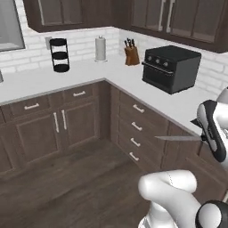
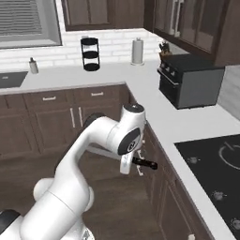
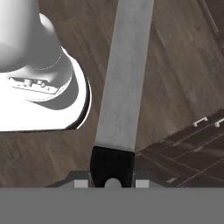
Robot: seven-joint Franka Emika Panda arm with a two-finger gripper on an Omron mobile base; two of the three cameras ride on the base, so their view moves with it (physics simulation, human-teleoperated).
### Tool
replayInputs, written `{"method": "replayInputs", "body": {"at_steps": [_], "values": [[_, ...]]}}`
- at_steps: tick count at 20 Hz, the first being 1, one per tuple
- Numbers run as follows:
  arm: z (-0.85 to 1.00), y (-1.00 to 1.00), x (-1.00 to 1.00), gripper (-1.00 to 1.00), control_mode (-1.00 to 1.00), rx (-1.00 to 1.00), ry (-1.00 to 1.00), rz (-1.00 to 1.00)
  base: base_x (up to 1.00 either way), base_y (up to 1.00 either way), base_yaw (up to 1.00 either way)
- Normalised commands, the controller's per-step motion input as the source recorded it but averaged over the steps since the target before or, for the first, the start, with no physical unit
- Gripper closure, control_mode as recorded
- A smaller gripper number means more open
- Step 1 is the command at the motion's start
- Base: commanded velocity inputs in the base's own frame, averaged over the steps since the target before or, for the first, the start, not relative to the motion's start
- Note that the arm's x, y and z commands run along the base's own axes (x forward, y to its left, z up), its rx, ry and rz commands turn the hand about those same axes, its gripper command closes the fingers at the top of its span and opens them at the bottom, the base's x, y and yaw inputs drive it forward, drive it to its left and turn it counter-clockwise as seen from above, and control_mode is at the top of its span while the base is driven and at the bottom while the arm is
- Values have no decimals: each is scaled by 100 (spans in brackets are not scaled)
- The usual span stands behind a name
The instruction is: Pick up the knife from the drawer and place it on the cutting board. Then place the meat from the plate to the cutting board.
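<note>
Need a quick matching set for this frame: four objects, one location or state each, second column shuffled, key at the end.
Things:
1. knife
2. toaster oven
3. paper towel roll
4. knife block

Places or states:
A. upright at the back wall, right of the black tiered rack
B. held in the jaws, blade out over the floor
C. black box on the right counter run
D. wooden, in the counter corner, left of the black box

Pairs: 1-B, 2-C, 3-A, 4-D
</note>
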Motion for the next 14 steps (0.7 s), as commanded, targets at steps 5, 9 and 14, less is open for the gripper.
{"method": "replayInputs", "body": {"at_steps": [5, 9, 14], "values": [[0, 0, 0, 100, 100, 0, 0, 0, 0, 87, 40], [0, 0, 0, 100, 100, 0, 0, 0, 8, 76, 73], [0, 0, 0, 100, 100, 0, 0, 0, 3, 29, 93]]}}
